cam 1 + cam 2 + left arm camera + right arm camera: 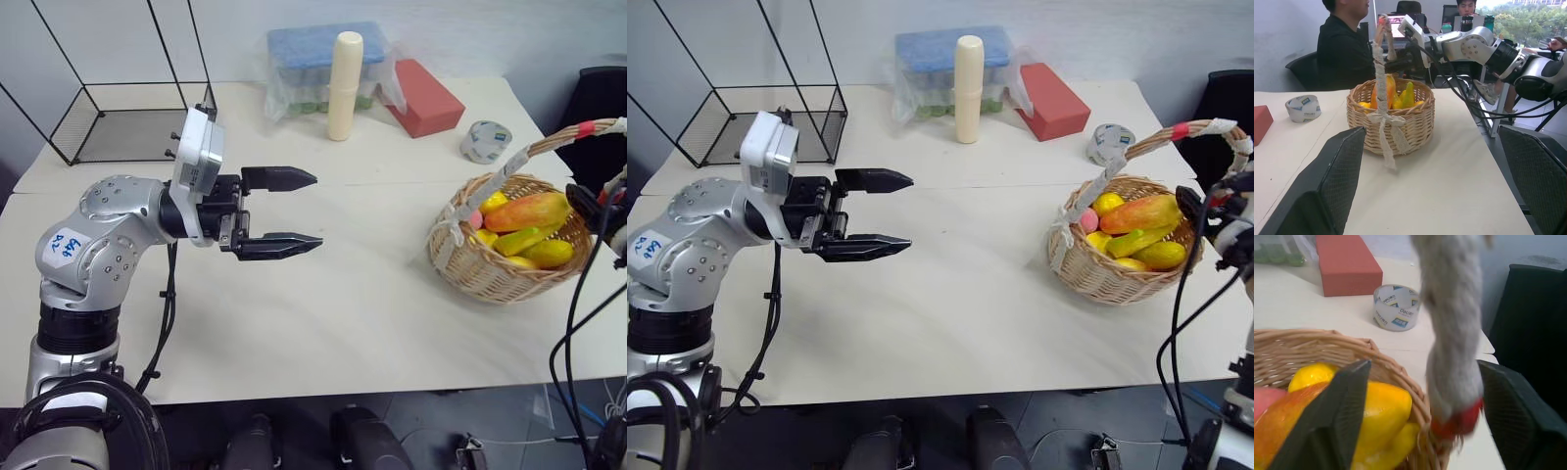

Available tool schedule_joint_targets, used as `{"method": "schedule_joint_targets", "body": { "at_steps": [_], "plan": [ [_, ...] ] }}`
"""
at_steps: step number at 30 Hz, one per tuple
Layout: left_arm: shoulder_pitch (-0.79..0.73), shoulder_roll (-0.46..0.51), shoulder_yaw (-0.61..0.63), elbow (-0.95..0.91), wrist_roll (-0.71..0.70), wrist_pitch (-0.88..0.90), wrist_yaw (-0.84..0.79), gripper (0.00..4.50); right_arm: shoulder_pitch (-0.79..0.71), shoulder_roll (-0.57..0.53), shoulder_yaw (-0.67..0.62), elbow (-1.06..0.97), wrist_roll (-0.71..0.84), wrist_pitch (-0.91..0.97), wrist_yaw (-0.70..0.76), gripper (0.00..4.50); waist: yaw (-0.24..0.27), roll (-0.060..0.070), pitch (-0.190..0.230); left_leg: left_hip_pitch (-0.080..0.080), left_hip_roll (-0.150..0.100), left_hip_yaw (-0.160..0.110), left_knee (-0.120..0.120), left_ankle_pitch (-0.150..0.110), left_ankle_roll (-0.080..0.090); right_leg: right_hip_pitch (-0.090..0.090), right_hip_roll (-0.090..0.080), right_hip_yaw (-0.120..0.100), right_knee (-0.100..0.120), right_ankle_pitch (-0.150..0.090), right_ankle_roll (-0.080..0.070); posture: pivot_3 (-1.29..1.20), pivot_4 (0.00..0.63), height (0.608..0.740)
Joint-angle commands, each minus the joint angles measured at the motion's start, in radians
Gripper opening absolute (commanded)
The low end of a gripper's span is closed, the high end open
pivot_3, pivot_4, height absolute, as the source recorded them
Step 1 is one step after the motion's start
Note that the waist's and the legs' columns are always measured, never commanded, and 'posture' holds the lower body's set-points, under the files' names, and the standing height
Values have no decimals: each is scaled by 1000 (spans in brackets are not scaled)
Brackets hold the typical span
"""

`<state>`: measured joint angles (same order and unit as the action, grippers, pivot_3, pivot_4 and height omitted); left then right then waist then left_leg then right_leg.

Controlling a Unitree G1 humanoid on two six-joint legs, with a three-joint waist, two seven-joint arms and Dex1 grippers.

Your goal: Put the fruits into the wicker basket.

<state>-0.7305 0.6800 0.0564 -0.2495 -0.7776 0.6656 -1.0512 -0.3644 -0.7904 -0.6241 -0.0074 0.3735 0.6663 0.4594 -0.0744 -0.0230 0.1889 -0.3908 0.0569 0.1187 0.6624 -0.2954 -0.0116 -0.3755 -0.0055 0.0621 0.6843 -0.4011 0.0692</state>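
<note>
You've got the round tan woven wicker basket (pixel 490 266) standing upright on the table's right side, its tall arched handle wrapped in white tape with red bits. Inside, piled together, you see the orange-red oblong mango (pixel 527 211), a curved yellow banana (pixel 521 240), a yellow lemon (pixel 550 254) and smaller yellow and pink-red fruits.

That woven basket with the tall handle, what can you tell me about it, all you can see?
The wicker basket is round, woven of tan cane, and stands upright on the pale table near its right edge. A tall arched handle wrapped in white tape with red bits spans it, with a tape bow tied where it meets the rim. Inside lie the fruits: an orange-red mango, a banana, yellow ones and a pink one. The open right gripper straddles the handle above the far rim, without closing on it.
</note>
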Motion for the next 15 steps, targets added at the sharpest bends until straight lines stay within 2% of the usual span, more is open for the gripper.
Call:
{"method": "schedule_joint_targets", "body": {
  "at_steps": [1, 7, 10, 12, 15],
  "plan": [
    [-12, 5, 22, 11, -22, 6, -21, 4500, 102, -69, -178, -122, 94, 44, 95, 4464, 10, 0, 0, 0, 0, 0, 0, 0, 0, 0, 0, 0, 0, 0, 0, 0, 150, 740],
    [-6, 17, 19, 41, -12, 8, -60, 4500, 408, -179, -505, -268, 426, 354, 438, 4464, 31, 0, 0, 0, 0, -1, 0, 0, 0, 3, 0, 0, -3, 0, 0, 0, 150, 740],
    [-4, 31, 9, 81, 17, -12, -95, 4500, 574, -235, -669, -270, 442, 357, 602, 4464, 37, 0, 0, 4, 0, -2, -1, 0, 1, 9, 2, -1, -8, 0, 0, 0, 150, 740],
    [-12, 29, 9, 101, 15, -10, -108, 4500, 644, -254, -695, -246, 382, 296, 631, 4464, 34, 0, 0, 7, 0, -3, -1, -1, 1, 14, 3, -1, -13, 0, 1, 0, 150, 740],
    [-14, 13, -2, 104, 22, -24, -123, 4500, 651, -253, -684, -211, 371, 258, 622, 4464, 29, -1, 0, 10, 1, -3, -2, -2, 3, 20, 2, -1, -18, 2, 3, 0, 150, 740]
  ]
}}
